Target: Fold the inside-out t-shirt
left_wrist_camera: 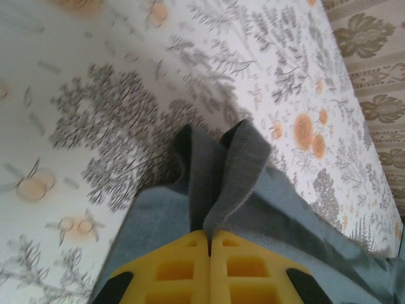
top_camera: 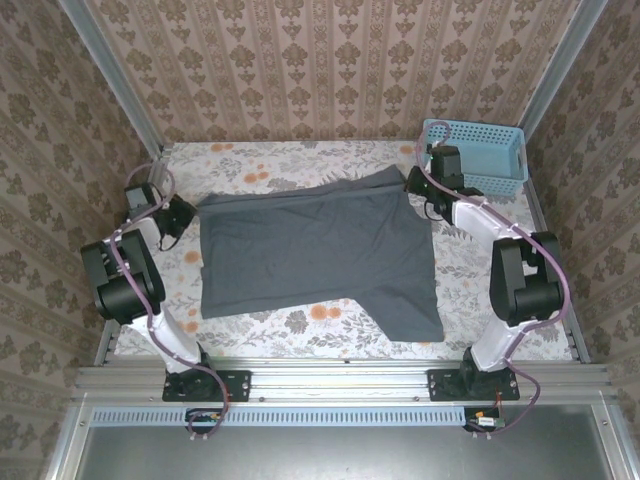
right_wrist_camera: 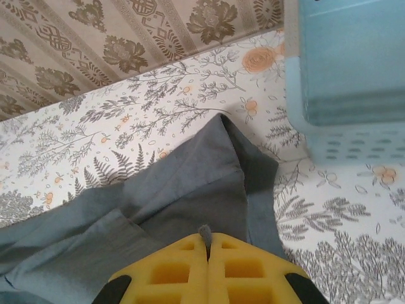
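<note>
left claw [left_wrist_camera: 209, 237], right claw [right_wrist_camera: 207, 239] each clamped on t-shirt [top_camera: 310, 250] edge, opposite sides, likely to let go over counter [top_camera: 300, 160].

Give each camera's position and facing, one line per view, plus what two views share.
Top external: above and behind, looking down at the t-shirt on the table; left arm and right arm show.
Left wrist: on the left arm, looking along the left tool, shut on a t-shirt edge; yellow fingers show.
Right wrist: on the right arm, looking along the right tool, shut on the t-shirt; yellow fingers show.
Shared: top external and right wrist both show the basket.
</note>
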Controlling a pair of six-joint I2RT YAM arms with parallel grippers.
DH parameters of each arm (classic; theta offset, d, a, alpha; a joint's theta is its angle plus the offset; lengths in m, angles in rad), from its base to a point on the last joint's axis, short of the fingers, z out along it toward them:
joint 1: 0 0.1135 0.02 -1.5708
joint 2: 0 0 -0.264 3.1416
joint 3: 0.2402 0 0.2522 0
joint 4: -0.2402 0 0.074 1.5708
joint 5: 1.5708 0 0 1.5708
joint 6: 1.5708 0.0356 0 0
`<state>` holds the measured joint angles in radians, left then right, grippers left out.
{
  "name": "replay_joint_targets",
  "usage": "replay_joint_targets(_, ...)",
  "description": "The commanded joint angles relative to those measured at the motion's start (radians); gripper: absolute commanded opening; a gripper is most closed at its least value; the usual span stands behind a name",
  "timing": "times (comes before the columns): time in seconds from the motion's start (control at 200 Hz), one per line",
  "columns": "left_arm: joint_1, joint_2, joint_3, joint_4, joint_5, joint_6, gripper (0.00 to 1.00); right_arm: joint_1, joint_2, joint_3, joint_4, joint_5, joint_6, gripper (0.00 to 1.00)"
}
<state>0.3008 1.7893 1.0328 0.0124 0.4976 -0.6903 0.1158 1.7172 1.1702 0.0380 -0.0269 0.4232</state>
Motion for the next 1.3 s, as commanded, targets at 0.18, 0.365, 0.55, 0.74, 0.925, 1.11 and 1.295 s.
replay_joint_targets(0.18,-0.001,-0.095,-0.188,0.097,-0.043,-0.114,0.0,-0.007,-0.094,-0.158,-0.009,0.113,0.138,0.0)
replay_joint_targets(0.365,-0.001,-0.142,-0.246,0.051,-0.092,-0.12,0.03,-0.005,-0.132,-0.245,0.013,0.094,0.205,0.07)
replay_joint_targets(0.55,-0.024,-0.254,-0.18,-0.142,-0.245,-0.074,0.29,-0.001,-0.174,-0.227,-0.036,0.125,0.189,0.36)
replay_joint_targets(0.74,-0.161,-0.272,0.04,-0.327,-0.388,0.035,0.44,0.091,-0.144,-0.041,-0.125,0.194,0.077,0.58)
replay_joint_targets(0.925,-0.276,-0.112,0.203,-0.313,-0.317,0.055,0.43,0.13,0.123,0.269,-0.242,0.071,0.077,0.59)
replay_joint_targets(1.11,-0.305,0.102,0.349,-0.316,-0.238,0.07,0.44,0.129,0.426,0.59,-0.348,-0.019,0.106,0.6)
replay_joint_targets(1.295,-0.299,0.25,0.438,-0.342,-0.222,0.086,0.44,0.117,0.652,0.852,-0.502,-0.046,0.162,0.59)
